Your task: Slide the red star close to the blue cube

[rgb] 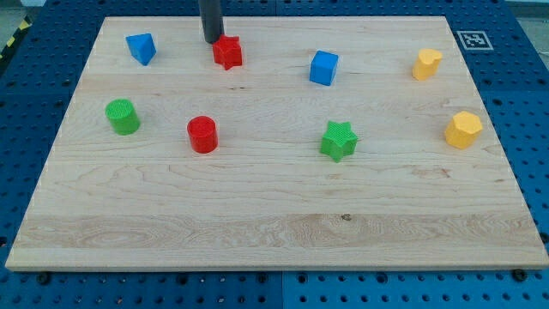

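My tip (211,40) sits down on the board near the far edge, left of centre, and it carries nothing, because a bare rod has nothing to clench or release; it can only push. Right beside it, on the view's right and a shade lower, is the red star (227,52), so close that the two look to be touching, though I cannot be sure of contact from here. That is the key relation: the star lies to the right of my tip, and the blue cube (323,67) lies further right again, well apart from the star and slightly nearer the front edge. So tip, star and cube stand roughly in a line, and I judge a push toward the right edge, angled a touch forward, should carry the star where it needs to go. The star's points could make it spin off line. Spreading outward, a blue wedge-like block (141,48) sits toward the far left corner, a green cylinder (123,117) and a red cylinder (202,135) lie nearer mid-board, a green star (339,141) sits below the cube, and two yellow blocks (426,63) (463,130) hold the right edge.
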`<state>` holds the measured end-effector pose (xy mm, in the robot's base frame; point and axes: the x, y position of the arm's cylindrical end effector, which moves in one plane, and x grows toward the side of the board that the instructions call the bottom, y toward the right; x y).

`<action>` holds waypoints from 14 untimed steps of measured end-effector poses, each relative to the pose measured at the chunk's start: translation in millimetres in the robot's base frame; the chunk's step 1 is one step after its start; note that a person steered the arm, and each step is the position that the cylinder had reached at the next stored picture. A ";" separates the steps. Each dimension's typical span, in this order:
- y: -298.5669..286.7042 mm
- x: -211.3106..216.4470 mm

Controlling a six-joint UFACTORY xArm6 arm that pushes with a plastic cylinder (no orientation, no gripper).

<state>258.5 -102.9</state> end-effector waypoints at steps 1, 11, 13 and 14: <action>0.5 12.1; 25.7 -8.6; 62.2 27.7; 67.4 47.1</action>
<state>305.5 -35.5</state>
